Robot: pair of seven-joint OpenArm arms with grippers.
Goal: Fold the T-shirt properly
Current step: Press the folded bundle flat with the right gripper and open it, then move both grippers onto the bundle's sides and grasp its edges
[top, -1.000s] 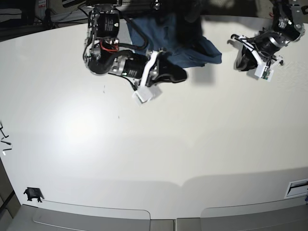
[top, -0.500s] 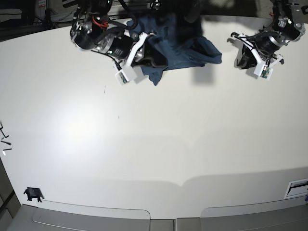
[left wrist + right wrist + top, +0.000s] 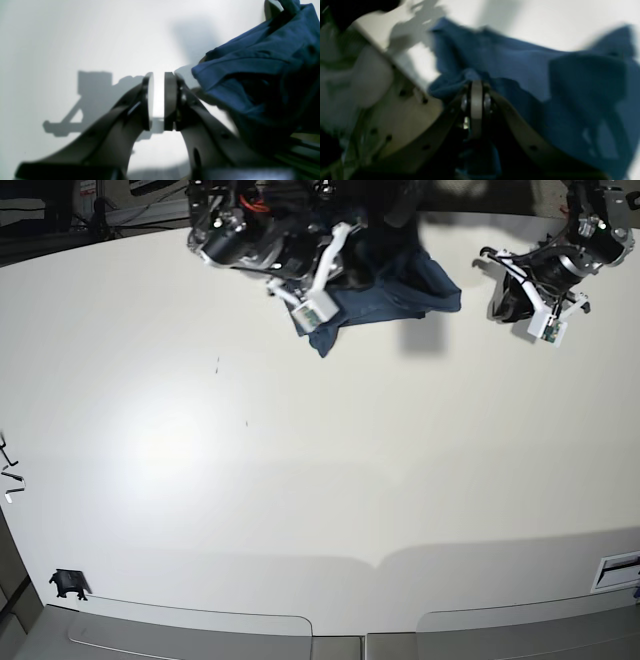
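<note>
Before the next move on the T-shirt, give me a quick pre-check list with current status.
1. Right end effector gripping the T-shirt: cannot tell, jaws look closed but the view between them is blurred.
2. Left end effector free of cloth: ok, narrow gap between the pads, nothing in it, shirt fold beside it.
3. T-shirt laid flat for folding: not ok, crumpled in a heap at the table's far edge.
4. Sleeves and neck located: cannot tell, hidden in the bunching.
5. Grip on a single layer: cannot tell, right wrist view is blurred.
</note>
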